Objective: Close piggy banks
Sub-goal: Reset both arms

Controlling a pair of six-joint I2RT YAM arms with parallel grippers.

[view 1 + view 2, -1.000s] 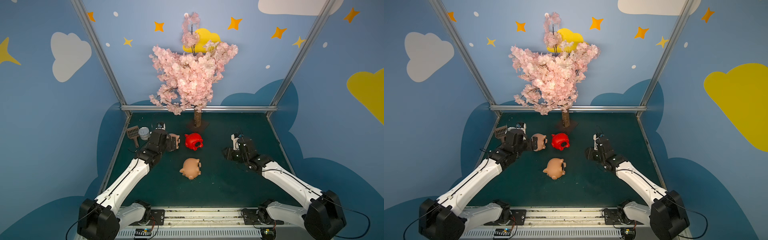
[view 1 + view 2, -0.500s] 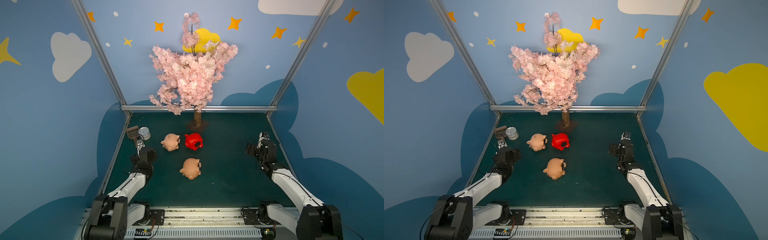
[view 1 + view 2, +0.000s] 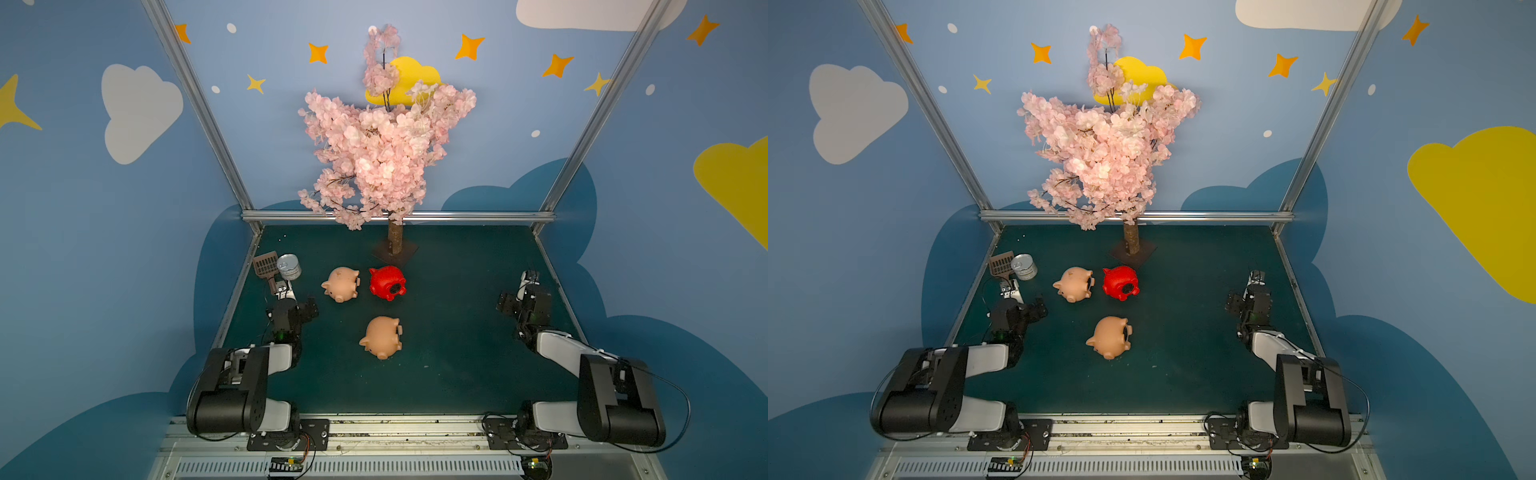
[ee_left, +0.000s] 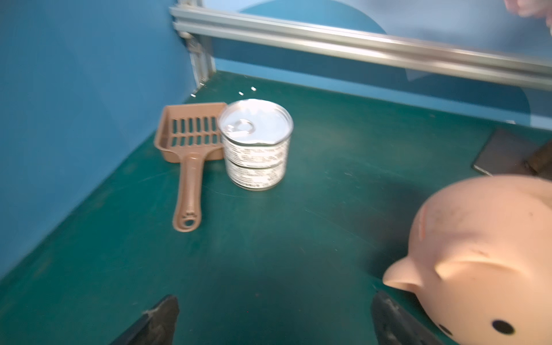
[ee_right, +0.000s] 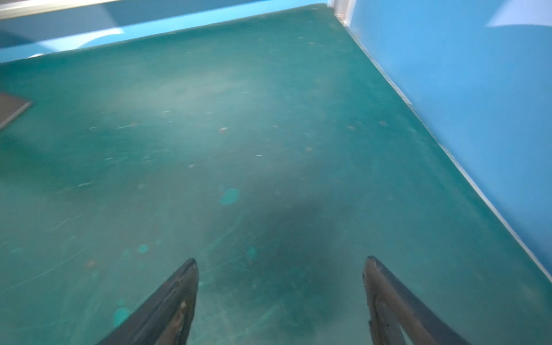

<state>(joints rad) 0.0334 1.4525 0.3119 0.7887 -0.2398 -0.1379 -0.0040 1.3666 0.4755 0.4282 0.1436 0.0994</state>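
Step in hand: none of the pigs was being worked; we judged the arms idle, between closings or past the last.
Left gripper (image 4: 276, 301): fingers spread wide, grasping nothing, low over the table (image 3: 457, 365) just beside the far pink pig (image 3: 341, 284).
Right gripper (image 5: 280, 261): fingers parted, empty, by the right wall, well apart from every pig.
Positions: far pink pig and red pig (image 3: 387, 283) side by side near the tree base (image 3: 395, 249); near pink pig (image 3: 381, 336) alone at mid-table.
Far pink pig: on its side, long axis far to near, snout toward us, underside toward the red pig.
Near pink pig: same lie, snout toward us, underside to our right.
Red pig: tipped over, underside turned toward us and right; snout direction we could not tell.
Closure: dark circles showed on the undersides; plug or open hole, we could not tell; no loose plug in view.
Next move: we judged it called for checking each underside, then bracing the round body with one gripper while the other pressed the stopper square.
Others: tin can (image 3: 289, 267) and brown scoop (image 3: 266, 266), close together at the far left edge.
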